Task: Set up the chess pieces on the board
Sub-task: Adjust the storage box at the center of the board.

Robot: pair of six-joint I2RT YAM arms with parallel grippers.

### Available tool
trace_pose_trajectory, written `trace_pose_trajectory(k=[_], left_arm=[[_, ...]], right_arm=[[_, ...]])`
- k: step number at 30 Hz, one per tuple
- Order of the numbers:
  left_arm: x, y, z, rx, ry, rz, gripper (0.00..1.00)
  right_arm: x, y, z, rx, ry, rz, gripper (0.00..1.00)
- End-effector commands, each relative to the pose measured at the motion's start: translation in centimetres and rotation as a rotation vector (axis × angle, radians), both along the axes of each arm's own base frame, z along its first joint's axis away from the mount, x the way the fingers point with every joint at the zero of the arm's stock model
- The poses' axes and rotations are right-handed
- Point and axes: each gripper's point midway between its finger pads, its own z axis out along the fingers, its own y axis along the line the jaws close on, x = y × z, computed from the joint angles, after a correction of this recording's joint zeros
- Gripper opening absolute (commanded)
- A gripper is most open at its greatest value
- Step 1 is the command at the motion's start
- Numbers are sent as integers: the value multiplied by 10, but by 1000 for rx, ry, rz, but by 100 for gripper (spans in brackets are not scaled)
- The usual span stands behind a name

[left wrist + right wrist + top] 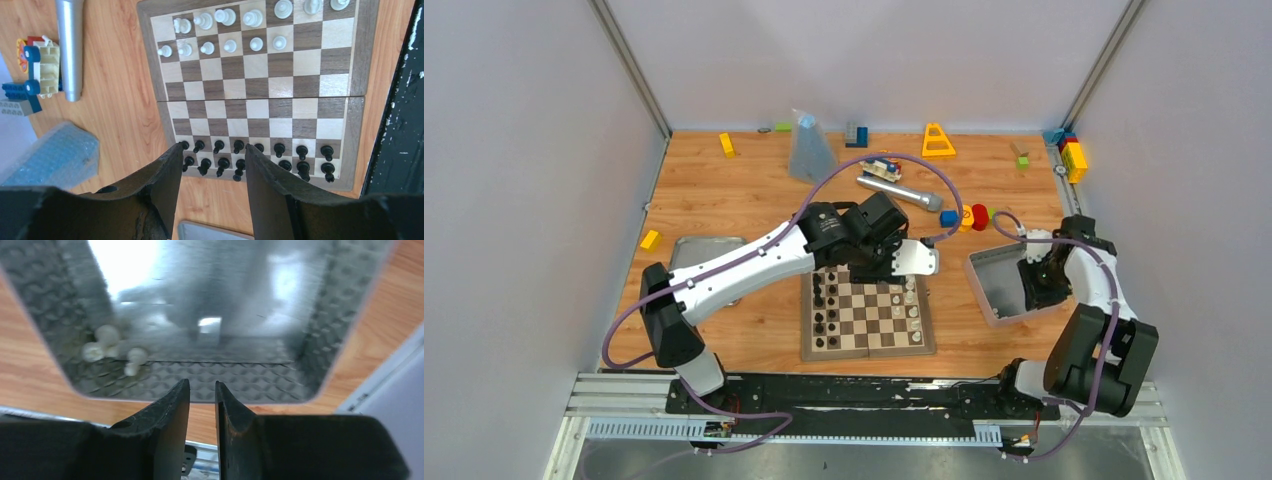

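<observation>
The chess pieces [230,31] stand in two nearly full white rows on the board [260,92] — a few more [112,347] wait in the metal tin [300,360], likely the last ones to fetch. The right gripper [202,390] hangs over the tin, almost closed and empty. The left gripper [212,165] is open above the black pieces [260,157]. A microphone [69,45] and toy bricks [30,70] lie on the tabletop [120,95] beside the board.

a shiny square metal tin [1009,285], flat metal lid [699,250], grey microphone [899,190], yellow triangular frame [938,141] and scattered toy bricks [1072,155] lie on the wooden counter [724,195].
</observation>
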Motion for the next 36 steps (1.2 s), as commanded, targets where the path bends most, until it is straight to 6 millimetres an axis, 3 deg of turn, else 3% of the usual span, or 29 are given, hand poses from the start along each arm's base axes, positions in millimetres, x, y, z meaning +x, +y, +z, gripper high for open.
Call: trace_pose_trajectory(k=[1,5,11,17,22,27,31,33,36], left_arm=[[9,7,20,-62,-37,29,57],[15,14,22,-70,-39,56,57],[28,28,26,-88,-45,104,57],[38,37,32,-107,-51,144,57],[42,43,33,-105,-57,162,57],[44,47,35,-109,-59,173,57],[45,48,34,-111,-56,175,57],[44,49,33,-110,-54,175,57],[45,49,33,-110,-54,175,57]], right_arm=[[-7,52,7,172,42,128,27],[14,89,-1,253,50,209,27],[83,108,-4,307,-55,234,27],[153,102,-7,295,-175,157,27],[195,65,-6,270,-235,-46,25],[196,3,-3,196,-290,-226,24],[166,-42,-3,110,-286,-279,25],[145,-55,-1,87,-274,-277,28],[116,-52,7,99,-272,-192,37]])
